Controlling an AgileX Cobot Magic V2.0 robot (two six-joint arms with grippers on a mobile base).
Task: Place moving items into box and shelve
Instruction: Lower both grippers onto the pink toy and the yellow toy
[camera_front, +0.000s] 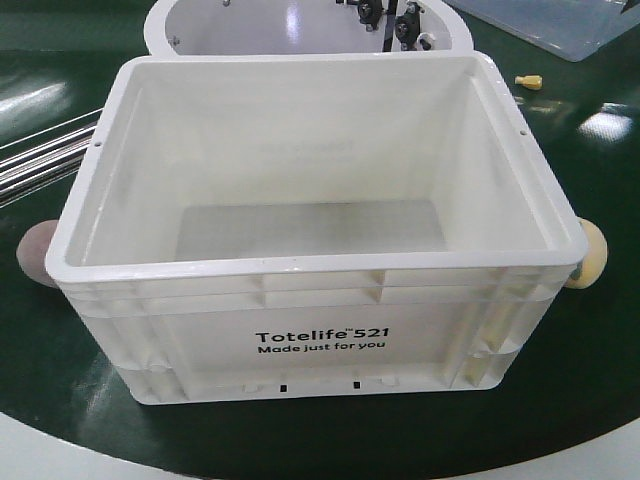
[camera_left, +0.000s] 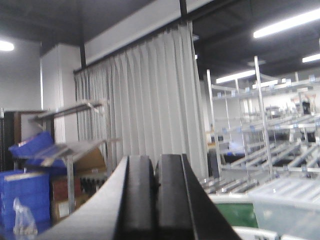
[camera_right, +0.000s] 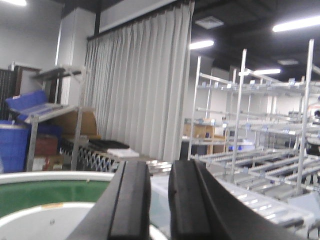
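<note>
**Stage shown:** the start of loading. No item has been grasped and the box is unfilled.

**Left of the tabletop (camera_front: 590, 380):** the pinkish-brown ball (camera_front: 34, 254) lies against the lower left wall of the box and is partly hidden by it.

**Middle:** the box (camera_front: 320, 345), white and printed "Totelife 521", stands upright and open near the front edge. Its floor is bare, so neither item has been put in.

**Right:** the pale yellow egg shape (camera_front: 586, 252) lies just beside the right wall of the box and is partly masked by the rim. A green stripe cannot be made out.

**Far edge:** a white round tub (camera_front: 200, 30) is cut off by the frame, and its inside is mostly out of view. A small yellow piece (camera_front: 528, 82) lies towards the far right edge.

**Left wrist view:** the left gripper (camera_left: 156, 165) is aimed at the room beyond the tabletop. Its jaws are pressed together on nothing.

**Right wrist view:** the right gripper (camera_right: 160, 170) is aimed the same way. Its jaws are parted by a narrow slit and hold nothing.

**Next move, as judged:**
- Each gripper would have to be opened wider and lowered outside the box wall to the item on its own side.
- It would then be closed round a rounded body that is likely to roll.
- The item must be lifted over the ribbed rim and released inside.
- Shelving is to be left until both items are inside.
</note>
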